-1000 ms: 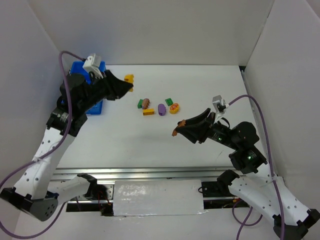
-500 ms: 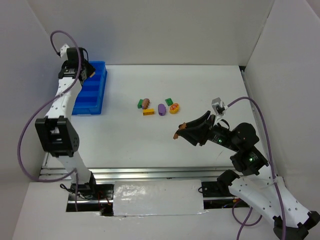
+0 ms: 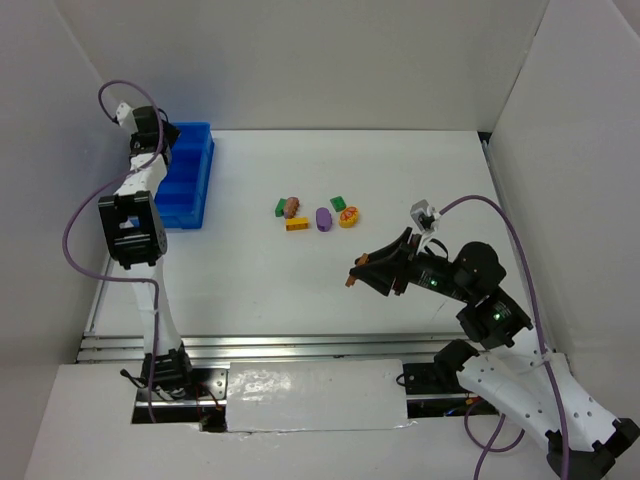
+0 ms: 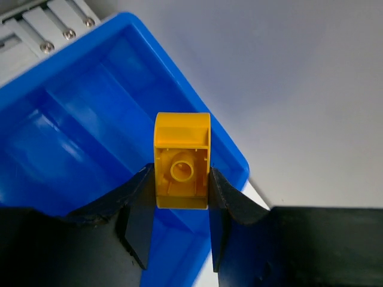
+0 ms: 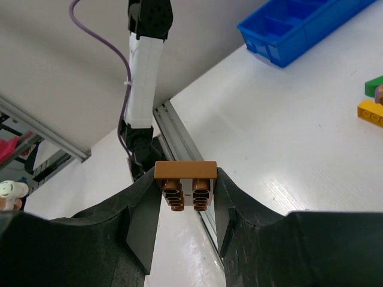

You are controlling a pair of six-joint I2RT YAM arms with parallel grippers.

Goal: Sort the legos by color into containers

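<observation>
My left gripper (image 4: 181, 179) is shut on a yellow lego (image 4: 182, 160), held above a far corner of the blue bin (image 4: 66, 131). In the top view that gripper (image 3: 165, 138) sits by the bin's (image 3: 192, 195) far left end. My right gripper (image 5: 185, 186) is shut on a brown lego (image 5: 185, 179), studs facing the camera, and hovers over the table's near right part (image 3: 352, 272). Mid-table lie a green block (image 3: 281, 208), a pinkish-brown lump (image 3: 292, 206), a yellow block (image 3: 297, 224), a purple oval (image 3: 323, 218), another green block (image 3: 338, 204) and a yellow-and-red round piece (image 3: 348, 216).
White walls (image 3: 560, 130) close in the table on three sides. A metal rail (image 3: 300, 345) runs along the near edge. Purple cables (image 3: 500, 210) loop off both arms. The left arm's upright links (image 3: 130, 235) stand beside the bin's near end.
The left arm has swung from just right of the bin back to the bin's far left end, carrying the yellow lego with it. The right gripper has sunk slightly, still holding the brown lego.
</observation>
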